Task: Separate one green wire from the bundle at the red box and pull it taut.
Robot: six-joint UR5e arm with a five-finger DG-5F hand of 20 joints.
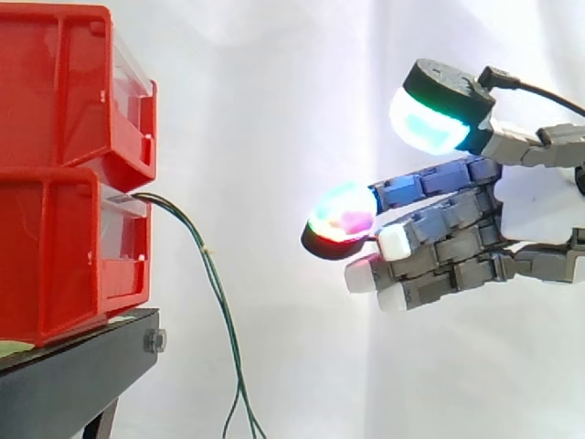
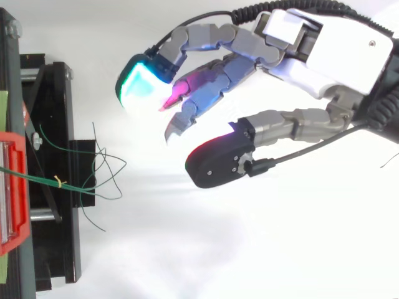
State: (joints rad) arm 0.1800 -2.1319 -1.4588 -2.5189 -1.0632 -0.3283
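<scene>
— Where's the bundle?
— Far left: green wires (image 1: pixel 218 306) spill from the stacked red bins (image 1: pixel 55 229) and droop down.
— And you?
— My hand (image 1: pixel 539 206) hovers well to their right, fingers loosely spread, pointing at them, holding nothing.

Black stand (image 1: pixel 82 370) is sitting bottom left in side view, one leg angling down out of frame. Silver bolt (image 1: pixel 154 341) is sticking out at its right-hand corner. Pale green strip (image 1: pixel 13 347) is lying on its top surface. White curtain (image 1: pixel 274 137) is hanging behind everything. From above, silver cross rods (image 2: pixel 38 215) are showing between the black frame parts.
</scene>
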